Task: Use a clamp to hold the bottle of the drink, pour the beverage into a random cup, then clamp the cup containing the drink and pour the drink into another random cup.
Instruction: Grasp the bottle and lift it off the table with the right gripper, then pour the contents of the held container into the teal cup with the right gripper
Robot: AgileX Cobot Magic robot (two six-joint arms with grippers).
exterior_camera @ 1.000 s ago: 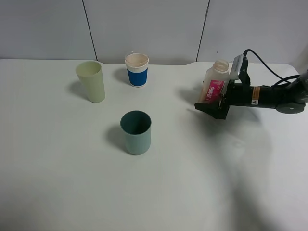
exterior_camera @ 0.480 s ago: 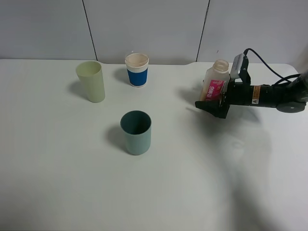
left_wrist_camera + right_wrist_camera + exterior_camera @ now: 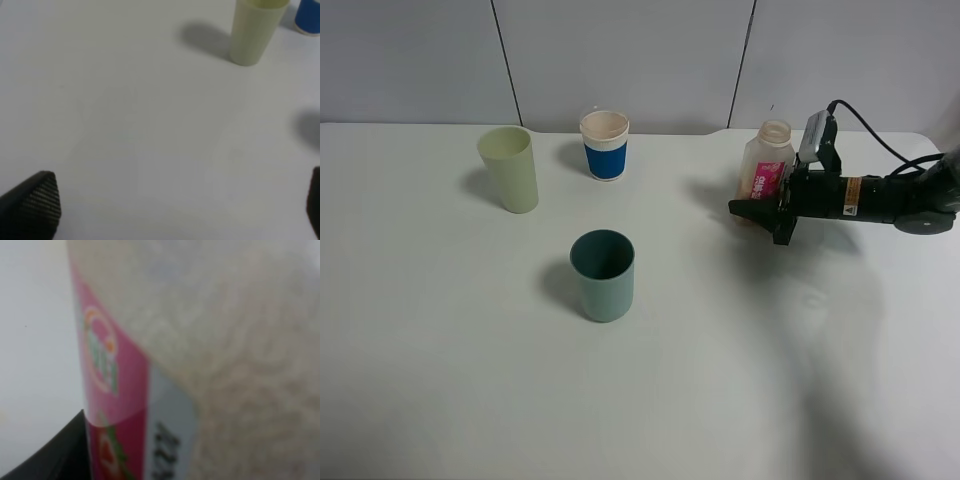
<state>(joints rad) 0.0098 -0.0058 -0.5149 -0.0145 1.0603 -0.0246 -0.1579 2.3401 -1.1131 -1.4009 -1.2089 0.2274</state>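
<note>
The bottle [image 3: 768,165] is translucent with a pink label and no cap; it stands upright at the right of the table. My right gripper [image 3: 756,203] reaches in from the right and is shut on its lower part. In the right wrist view the bottle [image 3: 210,340] fills the frame, and one dark finger [image 3: 55,460] presses against its label. A pale green cup [image 3: 510,168], a paper cup with a blue band [image 3: 604,145] and a teal cup [image 3: 603,275] stand to the left. My left gripper [image 3: 175,202] is open above bare table, with the pale green cup [image 3: 252,35] ahead of it.
The white table [image 3: 440,380] runs to a grey wall at the back. The right arm's cable loops above its wrist. A sliver of the blue-banded cup [image 3: 310,17] shows in the left wrist view.
My right gripper's jaws have closed in on the bottle, which went from slightly tilted to upright. The cups and left gripper have not moved.
</note>
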